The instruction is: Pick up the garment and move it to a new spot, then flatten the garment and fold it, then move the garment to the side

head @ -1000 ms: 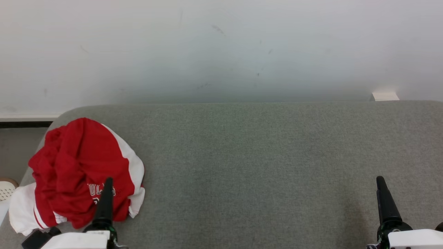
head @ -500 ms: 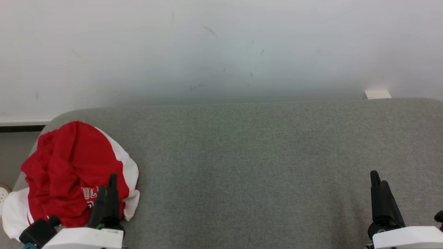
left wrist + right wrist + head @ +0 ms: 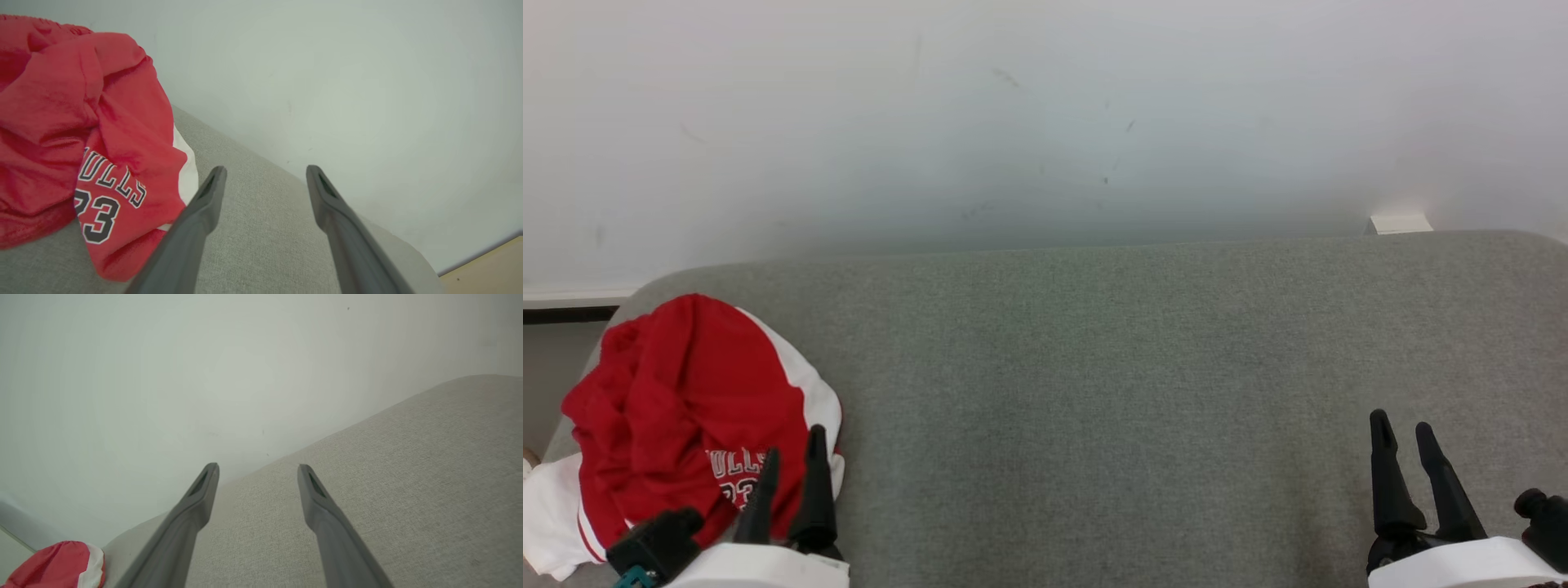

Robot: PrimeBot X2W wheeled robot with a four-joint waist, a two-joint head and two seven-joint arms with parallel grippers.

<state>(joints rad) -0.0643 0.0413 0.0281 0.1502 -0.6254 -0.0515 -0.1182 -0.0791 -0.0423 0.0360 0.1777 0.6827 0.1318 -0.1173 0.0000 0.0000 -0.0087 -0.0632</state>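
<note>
We record that the left gripper (image 3: 793, 443) and right gripper (image 3: 1401, 423) have both stayed open and empty, with the crumpled garment (image 3: 686, 400) lying ungrasped at the grey surface's (image 3: 1094, 367) left end: pickup pending.

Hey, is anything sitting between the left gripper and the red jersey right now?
Nothing visible does. The left gripper, open, sits right at the near edge of the crumpled red jersey on the grey cushion, with no other object between them.

Soft even light, faint shadows; wrist views bend at edges, perhaps slightly hazy.
</note>
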